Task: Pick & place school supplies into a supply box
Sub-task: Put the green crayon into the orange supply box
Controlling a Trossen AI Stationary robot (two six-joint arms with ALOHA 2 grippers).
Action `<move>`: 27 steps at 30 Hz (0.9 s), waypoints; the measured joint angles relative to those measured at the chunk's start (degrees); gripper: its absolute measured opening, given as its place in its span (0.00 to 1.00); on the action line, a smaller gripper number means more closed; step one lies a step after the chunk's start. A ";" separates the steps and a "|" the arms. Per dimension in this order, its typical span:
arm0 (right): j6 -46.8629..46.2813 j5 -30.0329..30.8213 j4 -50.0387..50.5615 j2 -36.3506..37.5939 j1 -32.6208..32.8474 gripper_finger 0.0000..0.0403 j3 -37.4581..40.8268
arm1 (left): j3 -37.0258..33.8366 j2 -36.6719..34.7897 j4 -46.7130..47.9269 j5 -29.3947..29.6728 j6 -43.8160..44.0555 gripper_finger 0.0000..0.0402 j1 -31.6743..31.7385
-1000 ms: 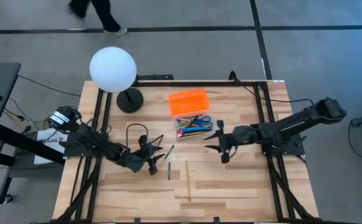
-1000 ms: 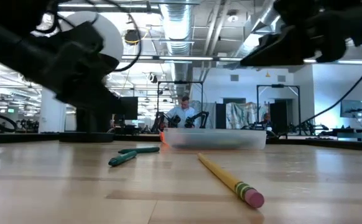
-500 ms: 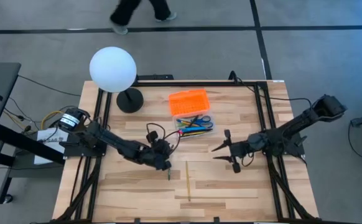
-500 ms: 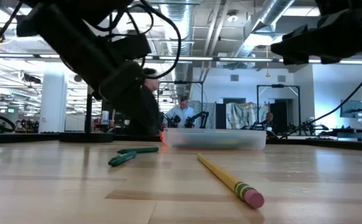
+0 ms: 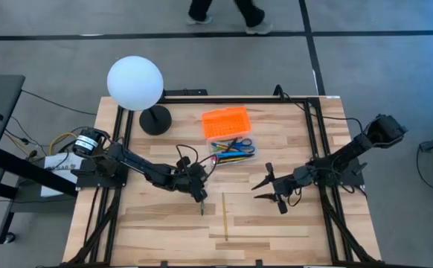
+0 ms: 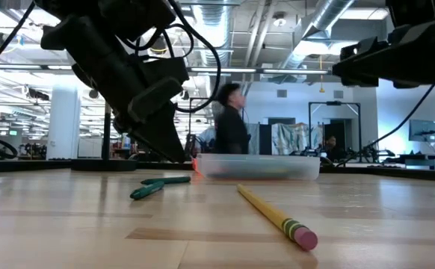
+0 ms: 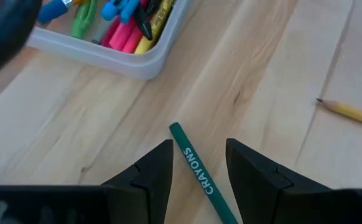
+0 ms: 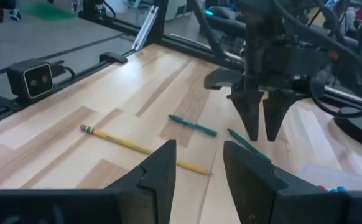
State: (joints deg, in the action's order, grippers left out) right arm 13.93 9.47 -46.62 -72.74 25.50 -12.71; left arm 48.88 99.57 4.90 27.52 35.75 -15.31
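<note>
The supply box [image 5: 231,150] is a clear tray holding coloured pens and blue-handled scissors, with its orange lid [image 5: 225,122] lying just behind it. A green crayon [image 7: 196,171] rests flat on the wood. My left gripper [image 7: 199,144] hovers open above it, pointing down, one finger on each side of its end. A second green crayon [image 5: 201,208] and a yellow pencil [image 5: 225,216] lie nearer the front edge. To the right of these loose supplies, my right gripper [image 5: 260,186] hangs open above the table, pointing toward them and holding nothing.
A white globe lamp [image 5: 135,83] on a black base [image 5: 155,120] stands at the far left. A black frame rail [image 5: 224,97] borders the far edge. Bare wood [image 5: 276,238] stretches along the front. A person walks past beyond the table [image 6: 230,123].
My left gripper has moved toward the table's right, tipped further downward, and now stands over the green crayon. My right gripper has moved toward the near edge and sunk a little. Both stay open. The supplies on the table have not moved.
</note>
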 joint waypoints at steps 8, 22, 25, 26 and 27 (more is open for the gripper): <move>-0.39 0.04 -4.35 -4.54 -0.09 0.31 0.01 | 0.05 2.77 -1.44 -1.55 -0.67 0.35 0.24; -1.48 0.02 -6.61 -7.33 -0.13 0.31 -0.02 | 0.44 5.10 2.98 -6.01 0.26 0.35 1.48; -1.49 0.02 -6.57 -7.33 -0.13 0.31 -0.02 | 0.52 5.06 5.35 -9.31 0.24 0.35 2.23; -1.49 0.02 -6.59 -7.33 -0.13 0.31 -0.02 | 0.52 5.02 5.88 -9.91 0.24 0.34 2.48; -1.51 0.02 -6.58 -7.33 -0.13 0.31 -0.02 | 0.52 5.01 6.01 -10.18 0.24 0.33 2.63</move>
State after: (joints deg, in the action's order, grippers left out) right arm 12.43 9.50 -53.20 -80.07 25.36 -12.73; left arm 49.41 104.57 10.90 17.34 35.99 -12.68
